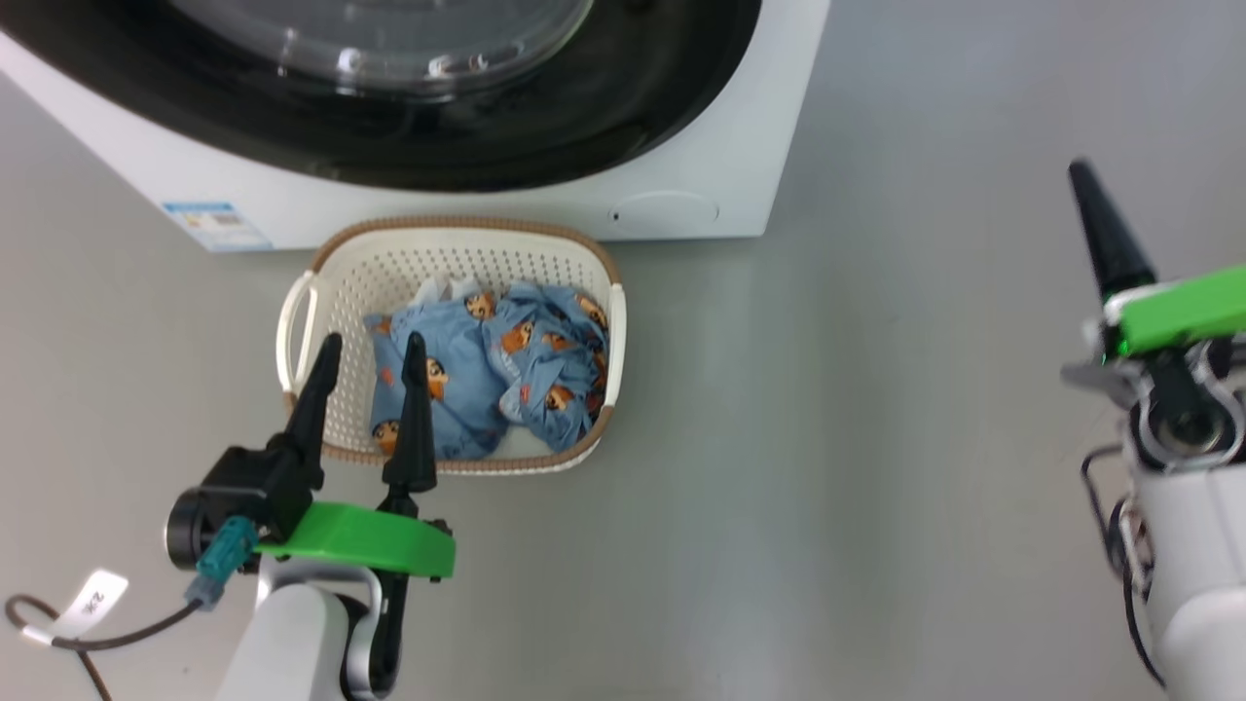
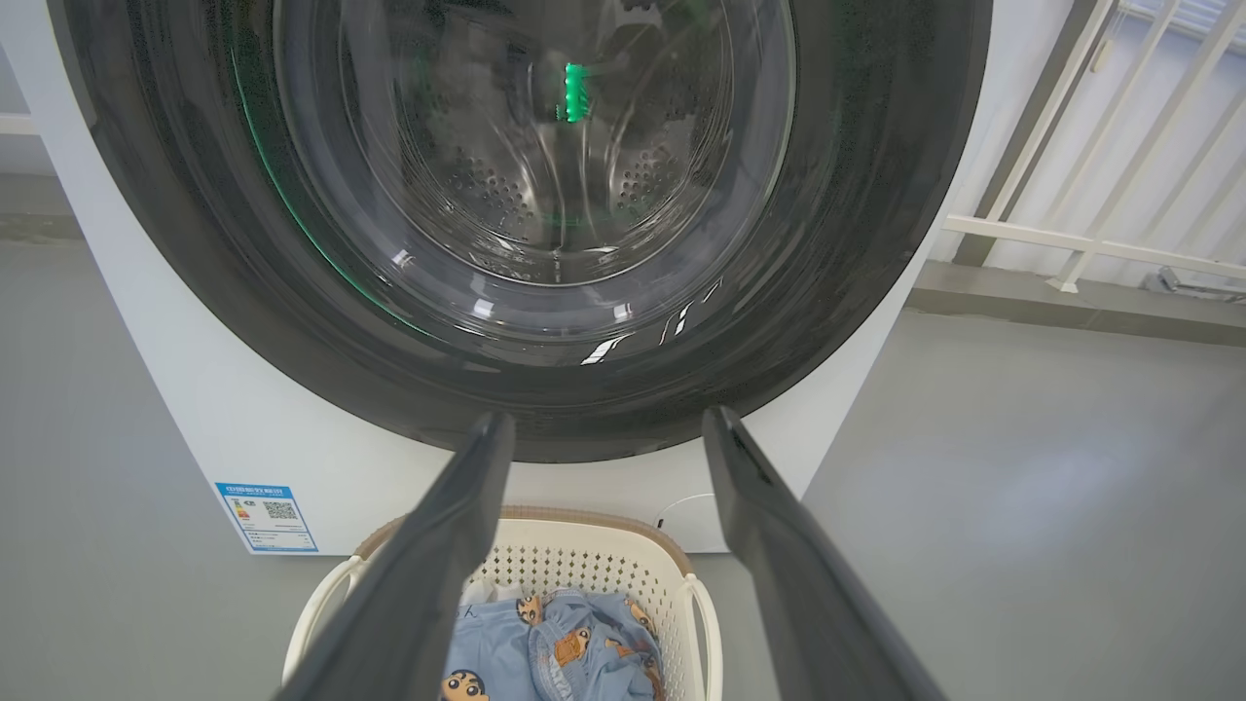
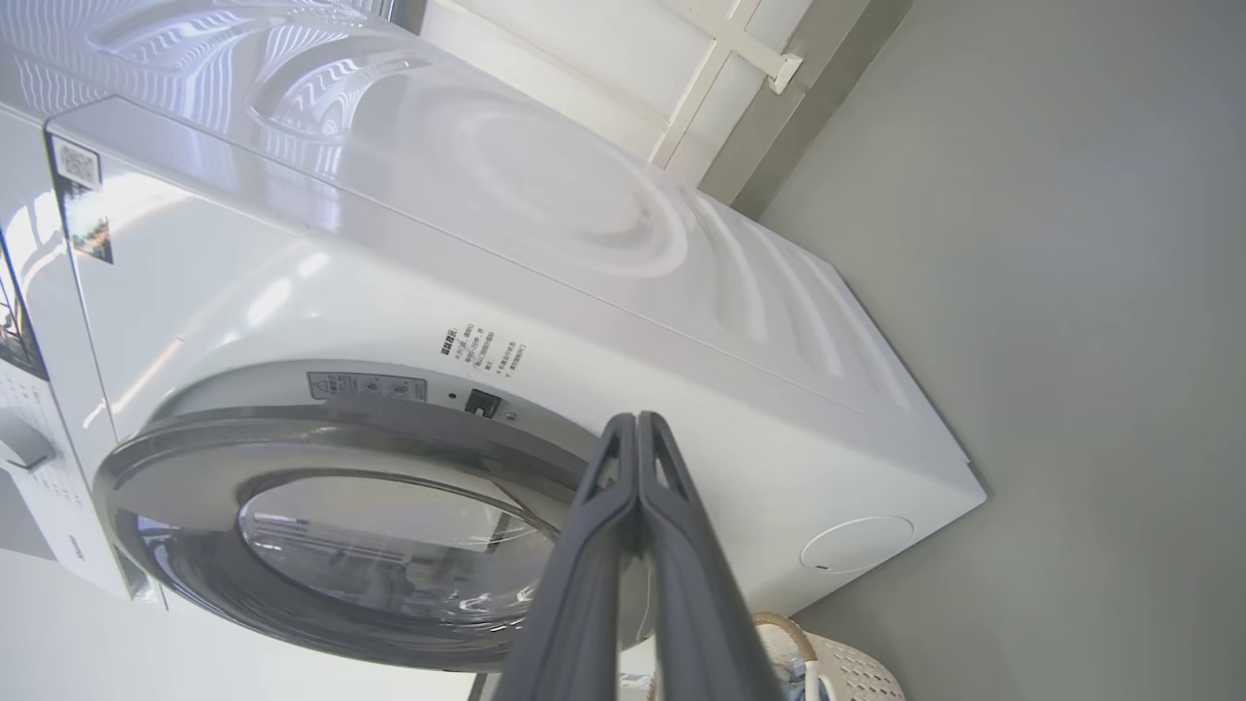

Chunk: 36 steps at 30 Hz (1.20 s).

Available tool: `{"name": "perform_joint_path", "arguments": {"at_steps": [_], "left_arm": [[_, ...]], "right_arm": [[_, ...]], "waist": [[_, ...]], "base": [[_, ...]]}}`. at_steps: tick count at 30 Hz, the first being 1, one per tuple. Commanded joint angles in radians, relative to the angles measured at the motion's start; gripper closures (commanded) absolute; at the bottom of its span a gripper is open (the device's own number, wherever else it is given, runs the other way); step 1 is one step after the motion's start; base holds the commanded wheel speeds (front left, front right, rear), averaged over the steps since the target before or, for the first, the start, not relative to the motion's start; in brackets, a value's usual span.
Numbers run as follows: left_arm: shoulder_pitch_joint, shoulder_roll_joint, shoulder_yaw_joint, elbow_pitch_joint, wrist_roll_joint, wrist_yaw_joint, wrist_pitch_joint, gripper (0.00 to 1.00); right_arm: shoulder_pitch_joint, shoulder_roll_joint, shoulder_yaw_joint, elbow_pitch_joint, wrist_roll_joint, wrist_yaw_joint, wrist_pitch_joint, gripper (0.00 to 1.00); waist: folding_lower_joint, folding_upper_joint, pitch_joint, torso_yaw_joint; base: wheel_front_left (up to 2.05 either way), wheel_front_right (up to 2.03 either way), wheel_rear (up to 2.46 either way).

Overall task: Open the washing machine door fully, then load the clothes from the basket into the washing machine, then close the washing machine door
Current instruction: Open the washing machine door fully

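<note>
Door: The washing machine door [image 2: 531, 195] is seen slightly ajar, with its glossy black rim standing off the white front and the steel drum seen through the glass. It stands on the far side, above the basket.
Clothes: The clothes [image 1: 496, 370] are heaped inside the basket [image 1: 389, 273], mostly in its right half, with a bit of white cloth at the far edge.
Basket: It is set on the floor [image 1: 876, 389], its far rim just beside the base of the washing machine [image 1: 701, 146], between the energy label [image 1: 214, 222] and the service cap [image 1: 664, 209].
Progress: No step is judged done. Opening, loading and closing are all left.
Left gripper: The left gripper [image 1: 373, 339] is held over the basket's near left part, fingers spread wide with nothing between them, aimed at the door's lower rim.
Right gripper: The right gripper [image 1: 1082, 180] is held well right of the basket, fingers pressed together on nothing.
Edges: The hinge side cannot be told. The basket below the door is judged a possible obstruction to low arm moves.
Open room: Bare floor is seen to the right, and a white railing [image 2: 1119, 146] stands far right.
</note>
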Motion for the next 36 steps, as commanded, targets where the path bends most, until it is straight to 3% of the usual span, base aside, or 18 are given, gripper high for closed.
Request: {"name": "perform_joint_path", "arguments": {"at_steps": [1,11,21,36], "left_arm": [[-0.032,0.019,0.021,-0.033,-0.007,0.01,-0.008,0.0],[-0.081,0.019,-0.017,-0.061,-0.014,0.026,-0.008,0.0],[-0.106,0.019,-0.045,-0.072,-0.035,0.037,-0.008,0.0],[-0.117,0.019,-0.066,-0.091,-0.045,0.045,-0.008,0.0]], "right_arm": [[-0.043,0.001,-0.001,-0.012,0.052,0.002,0.028,1.0],[-0.314,0.004,-0.053,0.13,0.289,0.002,0.266,1.0],[-0.512,-0.005,0.01,0.216,0.34,0.002,0.469,1.0],[-0.76,0.009,0.067,0.397,0.315,0.002,0.502,1.0]], "waist": [[-0.0002,0.0,0.047,0.029],[-0.0002,0.0,0.127,0.062],[-0.0002,0.0,0.164,0.099],[-0.0002,0.0,0.199,0.138]], "base": [[0.0,0.0,0.0],[0.0,0.0,0.0],[0.0,0.0,0.0],[0.0,0.0,0.0]]}}
